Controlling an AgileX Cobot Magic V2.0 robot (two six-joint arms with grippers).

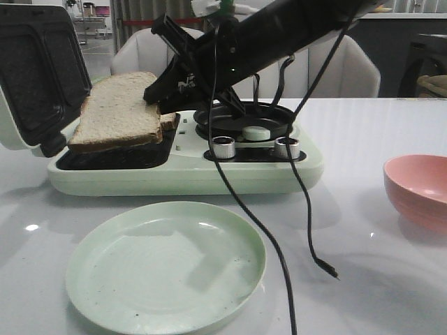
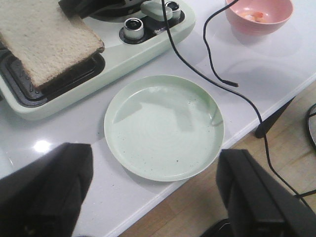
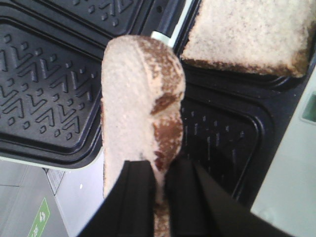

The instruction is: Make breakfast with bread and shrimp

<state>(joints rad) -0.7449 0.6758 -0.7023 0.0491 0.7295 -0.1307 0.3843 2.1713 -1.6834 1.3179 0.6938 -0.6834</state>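
Laying a slice onto the toaster

My right gripper (image 3: 158, 185) pinches one bread (image 1: 119, 112) slice by its edge, tilted above the toaster (image 1: 185, 167); the other lies behind. I should lower the slice onto the toaster and release it. My left gripper (image 2: 153, 192) hangs open. Shrimp (image 2: 255, 16) waits in the bowl (image 2: 259, 27).

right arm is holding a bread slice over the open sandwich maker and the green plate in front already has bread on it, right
Not quite: the green plate holds no bread, as the front view shows. The rest stands: the right gripper grips a bread slice above the open sandwich maker.
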